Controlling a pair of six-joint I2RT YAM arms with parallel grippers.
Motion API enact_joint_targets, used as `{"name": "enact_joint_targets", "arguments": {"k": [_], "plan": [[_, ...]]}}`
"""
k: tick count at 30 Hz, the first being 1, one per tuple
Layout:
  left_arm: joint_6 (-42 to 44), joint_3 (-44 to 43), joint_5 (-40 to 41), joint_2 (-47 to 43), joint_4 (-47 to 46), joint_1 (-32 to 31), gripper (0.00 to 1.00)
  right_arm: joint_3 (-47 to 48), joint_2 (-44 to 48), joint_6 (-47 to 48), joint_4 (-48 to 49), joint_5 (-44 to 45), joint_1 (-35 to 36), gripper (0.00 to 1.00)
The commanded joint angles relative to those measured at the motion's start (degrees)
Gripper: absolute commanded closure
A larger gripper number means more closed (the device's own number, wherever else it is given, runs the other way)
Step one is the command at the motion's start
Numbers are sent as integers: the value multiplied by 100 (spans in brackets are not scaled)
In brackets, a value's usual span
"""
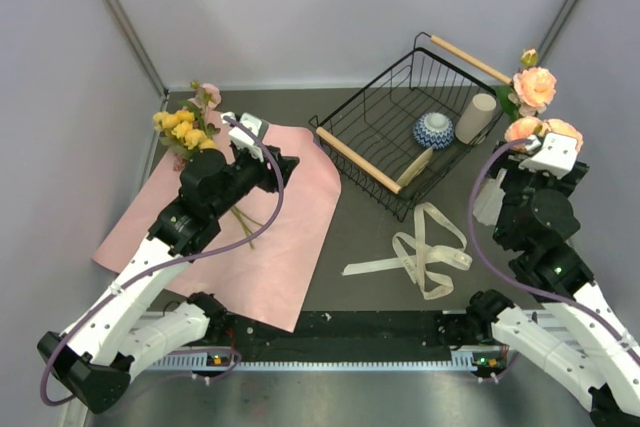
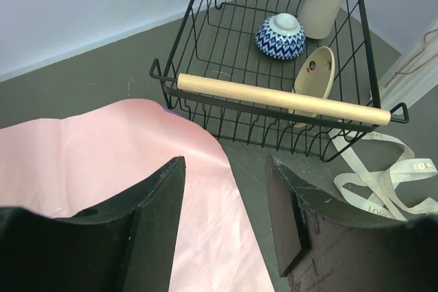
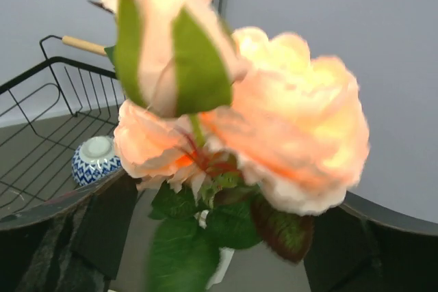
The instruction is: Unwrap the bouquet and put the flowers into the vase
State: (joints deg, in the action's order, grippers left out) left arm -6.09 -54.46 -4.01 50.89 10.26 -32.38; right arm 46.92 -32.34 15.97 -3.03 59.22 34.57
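The pink wrapping paper (image 1: 285, 237) lies flat and unwrapped on the left of the table. Yellow and pink flowers (image 1: 185, 129) rest at its far corner, their stems running under my left arm. My left gripper (image 1: 284, 163) hovers over the paper's right edge (image 2: 205, 189), open with nothing between its fingers (image 2: 156, 220). Peach roses (image 1: 536, 89) stand upright at the far right, filling the right wrist view (image 3: 274, 128). My right gripper (image 3: 222, 237) is open, its jaws wide on either side of the leaves. Only a white scrap of the vase (image 3: 224, 264) shows under them.
A black wire basket (image 1: 352, 152) with wooden handles stands at the back centre, holding a blue-and-white bowl (image 1: 433, 130), a cream cylinder cup (image 1: 476, 117) and a cream plate (image 1: 414, 168). The loose cream ribbon (image 1: 425, 247) lies in front of it. Grey walls close in on both sides.
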Motion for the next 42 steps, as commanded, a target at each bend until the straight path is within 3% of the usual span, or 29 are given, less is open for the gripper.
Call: {"name": "enact_joint_targets", "arguments": {"k": [1, 10, 19, 22, 25, 26, 30, 34, 35, 38, 42], "plan": [[-50, -30, -38, 17, -253, 13, 44, 555, 114, -594, -1102, 204, -64, 8], [-59, -47, 49, 78, -226, 21, 44, 1899, 202, -1342, -2904, -401, -55, 2], [-94, -48, 67, 87, -200, 13, 44, 3920, -422, -1315, -3354, -2923, -55, 1], [-86, -48, 146, 70, -200, 13, 44, 4325, -861, -1464, -3283, -4003, -55, 1], [-59, -100, 348, 105, -104, 13, 43, 4607, -1476, -1824, -3143, -5794, -73, 1], [-51, -118, 609, 114, -77, 13, 42, 4703, -1695, -2095, -3021, -6617, -55, 1], [-59, -223, 1303, 158, 151, 13, 41, 4564, -2636, -3036, -2373, -8135, 41, 2], [-208, -180, 2237, 17, 222, 170, 39, 4256, -3706, -3048, -2123, -7893, 1260, 2], [-252, -153, 2351, -26, 222, 249, 38, 4221, -3892, -2681, -2193, -7438, 1881, 2], [-699, -39, 2572, -115, 230, 706, 35, 4001, -4323, -2379, -2229, -6384, 2640, 2], [-1332, -82, 2292, 209, 441, 1732, 32, 3361, -4378, -2984, -1870, -6247, 2731, 2]]}}
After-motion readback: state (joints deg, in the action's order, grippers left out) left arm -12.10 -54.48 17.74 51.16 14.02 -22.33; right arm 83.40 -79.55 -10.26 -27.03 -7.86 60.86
